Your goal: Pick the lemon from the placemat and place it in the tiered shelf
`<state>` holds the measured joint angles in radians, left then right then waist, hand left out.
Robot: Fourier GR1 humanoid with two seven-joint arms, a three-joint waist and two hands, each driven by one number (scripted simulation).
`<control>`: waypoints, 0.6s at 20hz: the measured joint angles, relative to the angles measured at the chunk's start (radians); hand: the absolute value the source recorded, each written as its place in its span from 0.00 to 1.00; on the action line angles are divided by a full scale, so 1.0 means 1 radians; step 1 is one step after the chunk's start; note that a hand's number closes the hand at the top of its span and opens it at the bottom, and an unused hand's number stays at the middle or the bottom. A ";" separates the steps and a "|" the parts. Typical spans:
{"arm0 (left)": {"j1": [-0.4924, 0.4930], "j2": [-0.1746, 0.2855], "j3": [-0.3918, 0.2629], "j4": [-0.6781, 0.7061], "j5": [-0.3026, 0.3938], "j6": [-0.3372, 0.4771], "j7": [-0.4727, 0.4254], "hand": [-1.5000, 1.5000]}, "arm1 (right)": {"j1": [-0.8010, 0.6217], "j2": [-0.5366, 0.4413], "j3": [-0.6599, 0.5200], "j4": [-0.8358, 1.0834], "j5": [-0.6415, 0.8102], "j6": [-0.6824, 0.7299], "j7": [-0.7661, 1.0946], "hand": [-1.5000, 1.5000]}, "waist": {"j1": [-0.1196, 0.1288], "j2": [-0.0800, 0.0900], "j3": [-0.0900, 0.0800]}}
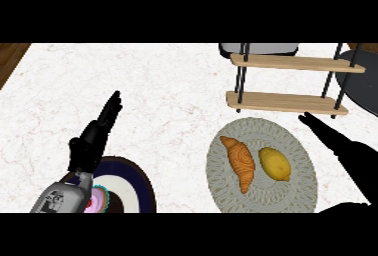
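Underfoot of everything, tabletop (162, 90): pale marble; carries all that follows.
Shelf (284, 102): two wooden tiers on black rods, far right. Both boards look bare. Lower board sits just beyond the placemat's far edge.
Placemat (260, 131): round, grey, woven; right of centre, near the robot.
Plate (136, 182): dark rim, lower left, partly under the left forearm.
Right hand (343, 150): fingers stretched straight, nothing held. Fingertips point far-left, between the placemat's rim and the shelf's lower tier.
Left hand (92, 140): open, fingers up, resting at the left; holds nothing.
Croissant (241, 162): on the placemat, just left of the lemon; the two look barely apart.
Lemon (275, 163): on the placemat's right half, untouched. Long axis runs near-to-far, slightly tilted.
Key relation: the lemon lies just left of the right hand and nearer the robot than its fingertips. The left hand is well apart, so the right is likely the one to grasp, closing across the lemon's short width.
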<state>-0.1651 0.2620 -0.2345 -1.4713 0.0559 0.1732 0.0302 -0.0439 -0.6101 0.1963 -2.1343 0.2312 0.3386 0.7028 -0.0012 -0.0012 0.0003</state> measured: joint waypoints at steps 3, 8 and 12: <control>-0.013 -0.021 0.017 0.021 -0.022 -0.012 -0.006 0.50 | -0.001 0.038 -0.015 0.012 0.027 0.028 -0.006 0.00 | 0.000 0.000 0.000; -0.010 -0.044 0.044 0.016 -0.044 -0.040 -0.003 0.50 | -0.037 0.111 -0.017 0.035 0.071 0.076 0.019 0.00 | 0.002 0.000 0.001; -0.020 -0.055 0.073 0.026 -0.057 -0.063 -0.002 0.50 | -0.036 0.166 -0.001 0.066 0.145 0.085 0.011 0.00 | 0.001 0.000 0.001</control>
<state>-0.1848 0.2070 -0.1616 -1.4457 -0.0008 0.1105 0.0280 -0.0801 -0.4440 0.1956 -2.0686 0.3761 0.4240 0.7135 -0.0001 -0.0010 0.0009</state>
